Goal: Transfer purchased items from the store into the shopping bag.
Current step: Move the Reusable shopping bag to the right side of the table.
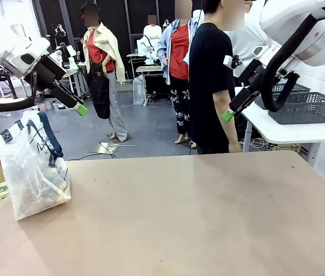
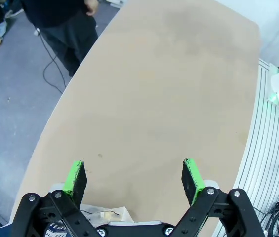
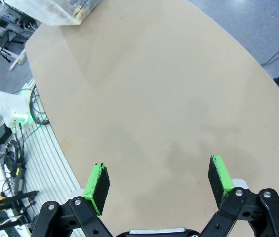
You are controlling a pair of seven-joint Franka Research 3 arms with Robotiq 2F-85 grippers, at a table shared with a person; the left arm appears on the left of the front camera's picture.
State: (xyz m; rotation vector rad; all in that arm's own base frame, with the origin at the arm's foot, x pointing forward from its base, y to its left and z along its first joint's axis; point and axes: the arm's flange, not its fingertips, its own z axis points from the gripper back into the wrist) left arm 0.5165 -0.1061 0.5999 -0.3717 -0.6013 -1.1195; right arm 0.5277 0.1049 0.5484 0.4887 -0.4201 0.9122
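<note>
navy script on shopping bag (image 1: 33,172) unreadable; green label beside it.

The left arm is coming in from the left side, up high. It is bending down and pointing its left gripper (image 1: 81,109) toward the middle. The left gripper (image 2: 134,177) is holding nothing, and its two green pads (image 2: 74,174) are standing wide apart.

The right arm is coming in from the right side, also up high. A thick black cable is looping beside its wrist. The right gripper (image 1: 227,115) is pointing down and toward the middle. The right gripper (image 3: 160,181) is holding nothing too, and its green pads (image 3: 98,181) are standing wide apart.

Both grippers are hanging in the air, well apart from each other.
</note>
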